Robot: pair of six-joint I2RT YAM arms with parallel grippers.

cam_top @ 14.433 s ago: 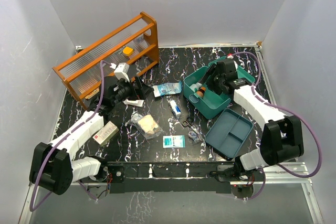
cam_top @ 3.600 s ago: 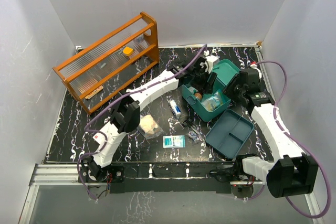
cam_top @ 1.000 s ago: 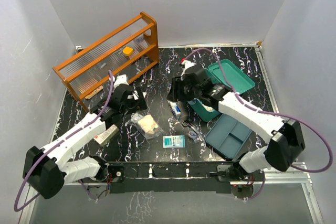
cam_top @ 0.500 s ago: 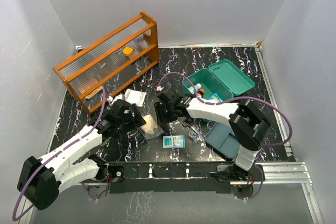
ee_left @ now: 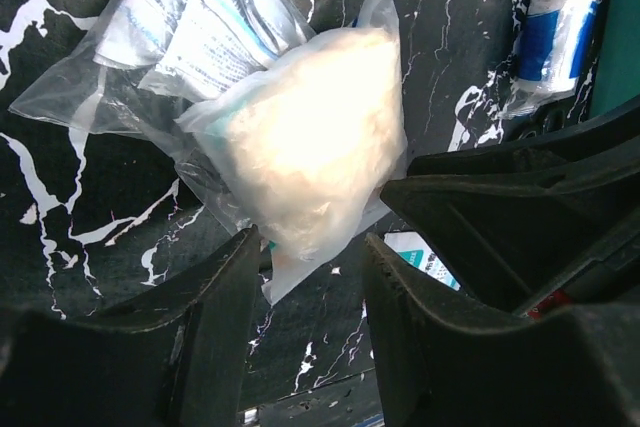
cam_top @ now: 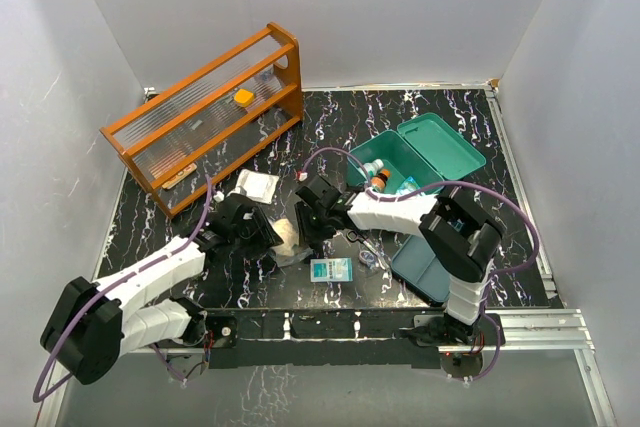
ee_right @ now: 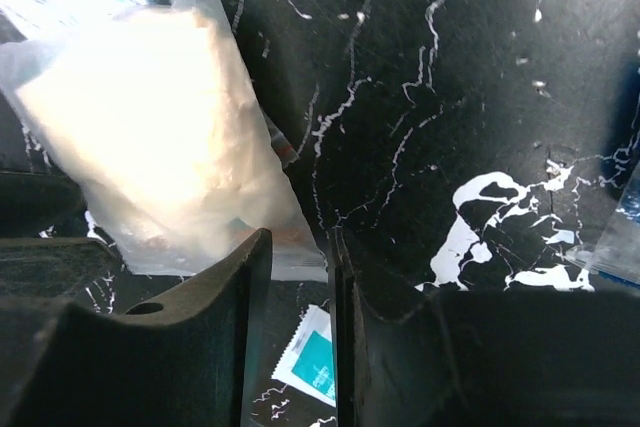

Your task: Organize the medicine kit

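The medicine kit [cam_top: 398, 159] is a teal box standing open at the back right, its lid [cam_top: 443, 143] laid back and small bottles and a packet inside. A clear bag of white cotton [cam_top: 286, 237] [ee_left: 310, 137] [ee_right: 150, 137] lies on the black marbled table. My left gripper [cam_top: 272, 243] [ee_left: 315, 282] is open, half-narrowed, with the bag's near corner between its fingertips. My right gripper [cam_top: 300, 235] [ee_right: 295, 277] faces it from the other side. Its jaws show a narrow gap, and the bag's sealed edge sits at their tips.
A second clear bag with a leaflet [ee_left: 190, 17] touches the cotton bag. A teal sachet [cam_top: 330, 268] [ee_right: 318, 367], scissors [cam_top: 358, 238] and a blue-white tube [ee_left: 560, 17] lie nearby. The blue-grey divided tray [cam_top: 430, 265] sits at right, the orange rack [cam_top: 205, 107] at back left, a white packet [cam_top: 258, 184] beside it.
Both arms have come in on the cotton bag, the right one sweeping left from over the kit. Both pairs of jaws have narrowed.
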